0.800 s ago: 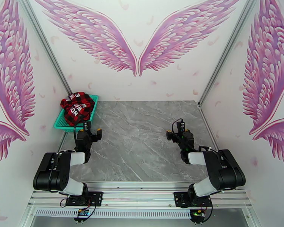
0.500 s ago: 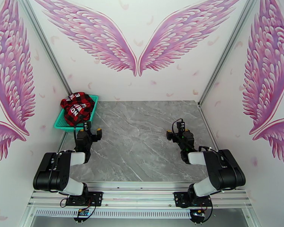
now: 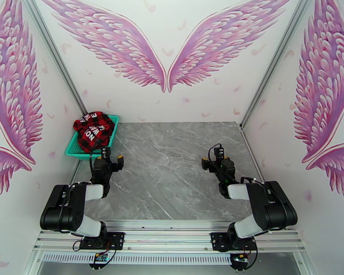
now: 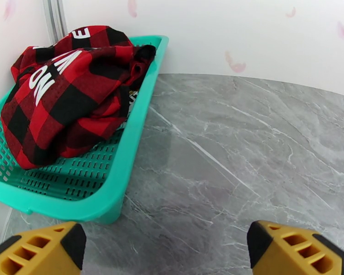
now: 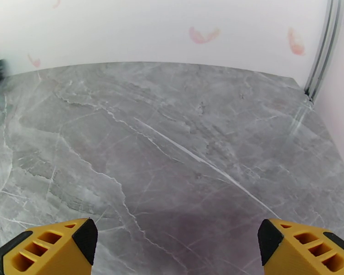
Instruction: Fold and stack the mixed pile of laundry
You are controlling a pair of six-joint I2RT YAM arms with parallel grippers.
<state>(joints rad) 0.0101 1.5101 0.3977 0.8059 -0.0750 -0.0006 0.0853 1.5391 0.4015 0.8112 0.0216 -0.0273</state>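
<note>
While my left gripper [image 4: 169, 250] and right gripper [image 5: 176, 247] hang spread, empty, plaid garment [image 4: 66, 88] heaped in basket [image 4: 137, 134] far left: looks soft, light, floppy; best pinch raised fold.

A red-and-black plaid garment [image 3: 94, 129] with white lettering lies heaped in a teal mesh basket [image 3: 76, 155] at the far left corner of the grey marble table [image 3: 172, 179]. The left gripper [image 3: 110, 158] hovers just beside the basket's near edge, jaws apart. The right gripper [image 3: 215, 162], likewise spread, hangs over bare tabletop opposite.

1. Bright, even, diffuse light with no glare.
2. A faint soft shadow [image 5: 199, 225] lies on the table [image 5: 172, 124] just ahead of the right gripper [image 5: 177, 241].
3. Wrist views are sharp, and straight lines bend at their edges.
</note>
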